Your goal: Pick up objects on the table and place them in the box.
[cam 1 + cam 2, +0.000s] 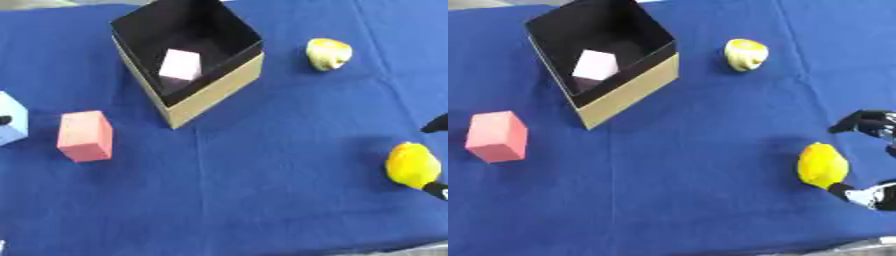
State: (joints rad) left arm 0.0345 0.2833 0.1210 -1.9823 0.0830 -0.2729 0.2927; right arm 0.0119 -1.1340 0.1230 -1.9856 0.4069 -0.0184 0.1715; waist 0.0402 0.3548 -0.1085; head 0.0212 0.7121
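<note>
Yellow obj (822,165) nearest, R hand (866,192) fingers open around it, touching; pink cube (594,65) in box (627,91).

1. I can read no text, label, brand, number or sign anywhere before me.
2. The box (210,92), the blocks and the fruit show plain faces only.
3. The blue tabletop (262,190) bears no markings.

Count: one open box (214,85) containing one pale pink block (180,65); one red block (85,136); one light blue block (10,120); two yellow fruits (746,54) (822,165).
</note>
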